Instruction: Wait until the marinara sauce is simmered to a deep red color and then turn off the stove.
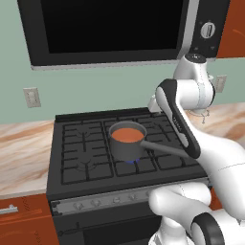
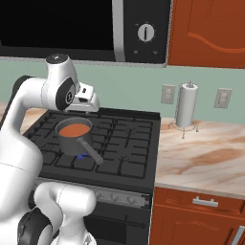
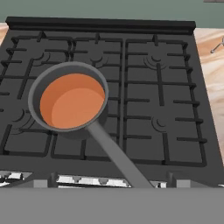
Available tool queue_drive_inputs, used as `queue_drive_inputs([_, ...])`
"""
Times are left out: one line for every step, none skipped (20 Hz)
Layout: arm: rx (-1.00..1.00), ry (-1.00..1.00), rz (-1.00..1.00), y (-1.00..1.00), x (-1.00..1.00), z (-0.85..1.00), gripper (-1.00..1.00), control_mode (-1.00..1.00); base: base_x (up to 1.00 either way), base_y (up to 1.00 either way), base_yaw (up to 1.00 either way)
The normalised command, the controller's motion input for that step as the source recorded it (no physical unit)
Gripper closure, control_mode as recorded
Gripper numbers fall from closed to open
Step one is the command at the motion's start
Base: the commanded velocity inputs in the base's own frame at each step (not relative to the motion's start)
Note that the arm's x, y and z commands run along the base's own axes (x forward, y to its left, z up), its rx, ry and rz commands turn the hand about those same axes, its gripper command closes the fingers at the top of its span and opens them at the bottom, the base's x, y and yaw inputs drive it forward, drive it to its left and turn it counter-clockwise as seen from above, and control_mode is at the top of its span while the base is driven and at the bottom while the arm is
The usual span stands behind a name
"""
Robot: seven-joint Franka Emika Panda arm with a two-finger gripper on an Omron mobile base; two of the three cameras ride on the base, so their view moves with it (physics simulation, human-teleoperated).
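We see free grate on the stove [image 3: 166, 100] all around the saucepan [image 3: 65, 101], which sits below and ahead of our fingers. The marinara sauce [image 3: 72, 105] inside is orange-red; a blue flame [image 1: 131, 161] burns under it. We cannot tell how open the fingers are.

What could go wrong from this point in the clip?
The sauce looks orange, not deep red, and a blue flame burns under the saucepan: turning the knob now may be too early. The pan's handle sticks out toward the knobs, so a reaching arm might knock it.
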Motion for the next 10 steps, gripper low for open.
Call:
queue_drive_inputs([0.0,0.0,0.0,0.0,0.0,0.0,-1.0,-1.0,0.0,0.0,0.0])
queue_drive_inputs([0.0,0.0,0.0,0.0,0.0,0.0,-1.0,-1.0,0.0,0.0,0.0])
queue_drive_inputs([0.0,0.0,0.0,0.0,0.0,0.0,-1.0,-1.0,0.0,0.0,0.0])
queue_drive_inputs([0.0,0.0,0.0,0.0,0.0,0.0,-1.0,-1.0,0.0,0.0,0.0])
queue_drive_inputs([0.0,0.0,0.0,0.0,0.0,0.0,-1.0,-1.0,0.0,0.0,0.0])
queue_drive_inputs([0.0,0.0,0.0,0.0,0.0,0.0,-1.0,-1.0,0.0,0.0,0.0])
queue_drive_inputs([0.0,0.0,0.0,0.0,0.0,0.0,-1.0,-1.0,0.0,0.0,0.0])
queue_drive_inputs([0.0,0.0,0.0,0.0,0.0,0.0,-1.0,-1.0,0.0,0.0,0.0])
queue_drive_inputs([0.0,0.0,0.0,0.0,0.0,0.0,-1.0,-1.0,0.0,0.0,0.0])
queue_drive_inputs([0.0,0.0,0.0,0.0,0.0,0.0,-1.0,-1.0,0.0,0.0,0.0])
